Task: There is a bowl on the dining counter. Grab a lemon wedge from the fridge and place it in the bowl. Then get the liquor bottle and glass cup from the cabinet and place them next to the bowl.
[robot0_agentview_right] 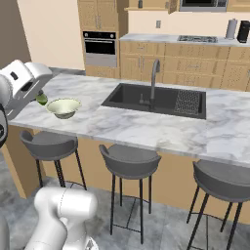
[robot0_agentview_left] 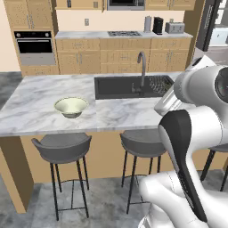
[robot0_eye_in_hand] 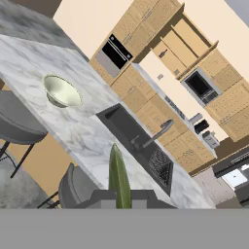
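lemon wedge (robot0_eye_in_hand: 119, 177) — base hidden between finger tips | bowl (robot0_agentview_right: 63, 107) — whole rim in view

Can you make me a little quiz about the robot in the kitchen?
1. True or false: the bowl on the counter is empty.
2. What is the end effector holding? A) lemon wedge B) glass cup C) spoon
3. What stands in a row under the counter's front edge?

Key:
1. True.
2. A, the lemon wedge, pinched between shut fingers.
3. Stools.
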Motion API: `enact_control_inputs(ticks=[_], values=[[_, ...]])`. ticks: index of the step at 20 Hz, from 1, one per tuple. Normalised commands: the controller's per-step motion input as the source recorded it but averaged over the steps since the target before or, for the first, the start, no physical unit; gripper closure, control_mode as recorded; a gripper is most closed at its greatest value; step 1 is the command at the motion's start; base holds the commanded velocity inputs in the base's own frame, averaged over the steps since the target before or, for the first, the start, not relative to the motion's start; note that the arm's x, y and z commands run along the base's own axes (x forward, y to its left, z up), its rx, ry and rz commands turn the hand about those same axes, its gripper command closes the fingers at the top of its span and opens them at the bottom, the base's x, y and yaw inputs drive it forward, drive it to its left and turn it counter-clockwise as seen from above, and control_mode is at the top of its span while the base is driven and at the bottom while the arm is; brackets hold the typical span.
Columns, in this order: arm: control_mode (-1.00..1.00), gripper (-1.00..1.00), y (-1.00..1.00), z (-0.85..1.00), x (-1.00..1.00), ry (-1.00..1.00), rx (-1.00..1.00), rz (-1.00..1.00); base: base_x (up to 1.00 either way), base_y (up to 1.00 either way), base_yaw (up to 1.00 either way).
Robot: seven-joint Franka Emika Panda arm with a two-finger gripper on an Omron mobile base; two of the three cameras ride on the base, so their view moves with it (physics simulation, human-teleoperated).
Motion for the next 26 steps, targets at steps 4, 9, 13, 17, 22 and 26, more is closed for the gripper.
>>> enact_control_inputs(ticks=[4, 9, 13, 17, 22, 26], values=[[1.00, 1.00, 0.00, 0.00, 0.00, 0.00, 0.00, 0.00, 0.32, 1.00, -0.28], [1.00, 1.00, 0.00, 0.00, 0.00, 0.00, 0.00, 0.00, 0.22, 0.98, -0.20], [1.00, 1.00, 0.00, 0.00, 0.00, 0.00, 0.00, 0.00, 0.33, 0.94, -0.17], [1.00, 1.00, 0.00, 0.00, 0.00, 0.00, 0.00, 0.00, 0.44, 0.64, -0.17], [1.00, 1.00, 0.00, 0.00, 0.00, 0.00, 0.00, 0.00, 0.48, 0.17, -0.14], [1.00, 1.00, 0.00, 0.00, 0.00, 0.00, 0.00, 0.00, 0.59, 0.03, -0.11]])
